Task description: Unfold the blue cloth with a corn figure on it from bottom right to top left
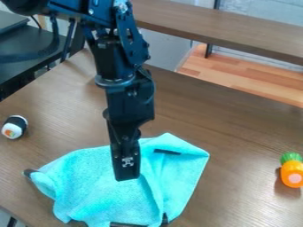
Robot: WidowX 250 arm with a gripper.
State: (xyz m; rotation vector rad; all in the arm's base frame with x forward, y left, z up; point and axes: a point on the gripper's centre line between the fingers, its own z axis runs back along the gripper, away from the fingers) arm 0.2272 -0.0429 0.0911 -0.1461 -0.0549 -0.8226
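Light-blue cloth (89, 186), partly folded and rumpled, dark patches at its edges, on the brown table (237, 133).

We identify the cloth (89, 181) as bright turquoise-blue, with short black strips along its margins and a black tip at its left corner. We record the tool (127, 170) as black, bearing a small black-and-white pattern. We note brown with a streaked wood grain on the tabletop (237, 146). We list the toy sushi roll (14, 127) as white with a black band and an orange-centred end, and the toy carrot (292, 172) as orange with a green top and a pale pink disc.
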